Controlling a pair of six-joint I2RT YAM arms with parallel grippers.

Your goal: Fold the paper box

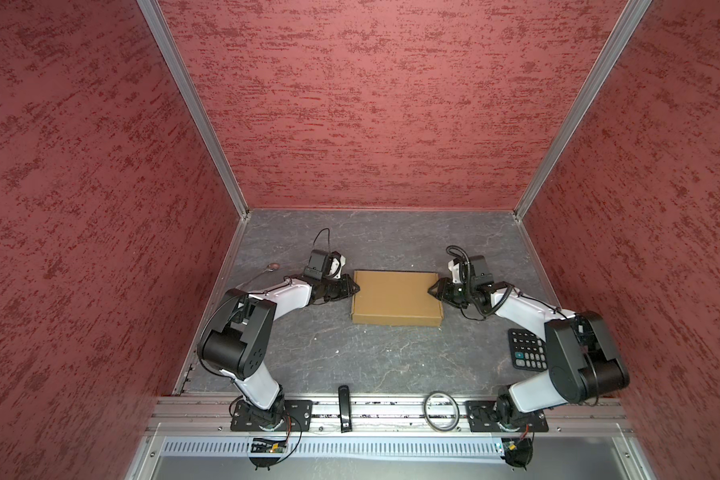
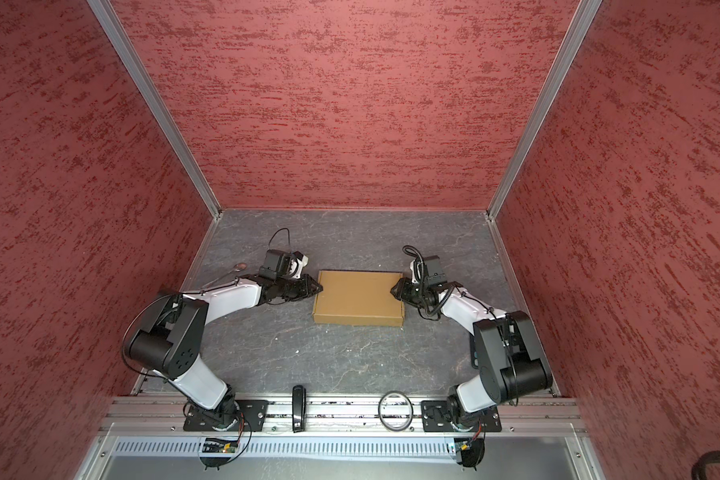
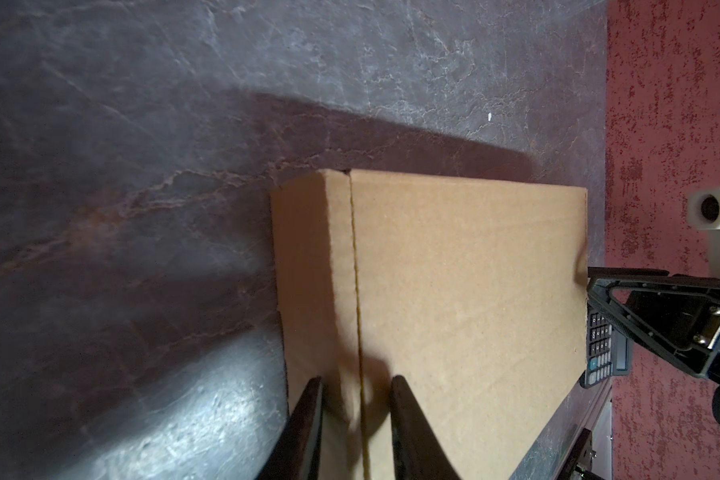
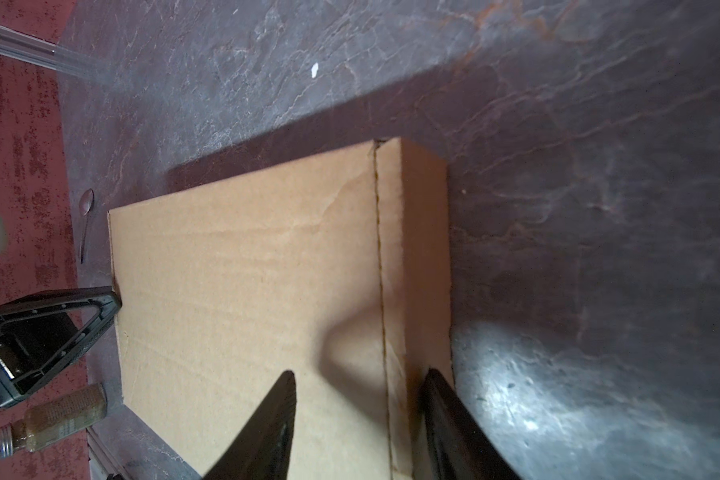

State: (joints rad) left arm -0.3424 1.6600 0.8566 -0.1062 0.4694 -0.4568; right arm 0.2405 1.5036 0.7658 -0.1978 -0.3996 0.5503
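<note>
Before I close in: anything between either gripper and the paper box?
Nothing visible. The left gripper and right gripper sit at opposite ends of the paper box; the calculator and spoon lie aside.

paper box (image 1: pixel 396 297): table (image 1: pixel 350 357) centre | left gripper (image 1: pixel 356 286): its left edge | right gripper (image 1: pixel 431 289): right edge

I can read no text in any view. The calculator (image 1: pixel 526 349) beside my right arm has marks on its keys, but they are too small to read. The side of the bottle (image 4: pixel 55 419) is too blurred to read. The box (image 1: pixel 396 297) shows only plain brown board.
</note>
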